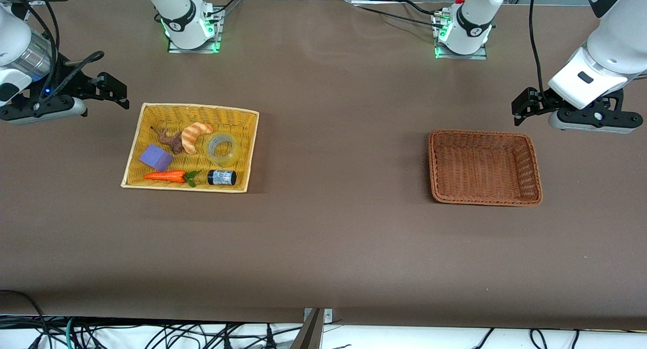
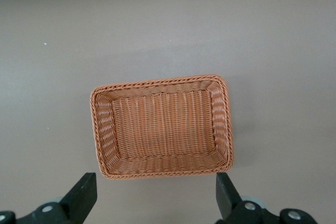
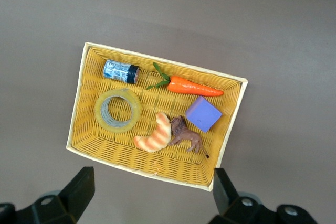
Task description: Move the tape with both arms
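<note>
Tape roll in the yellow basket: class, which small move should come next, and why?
Probably the right gripper should move over the tape and descend. It hangs open beside the yellow basket, where the tape lies flat, untouched; the left gripper waits open by the brown basket.

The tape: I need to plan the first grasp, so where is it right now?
The tape lies in the yellow basket toward the right arm's end of the table, beside the croissant and farther from the front camera than the jar.
</note>
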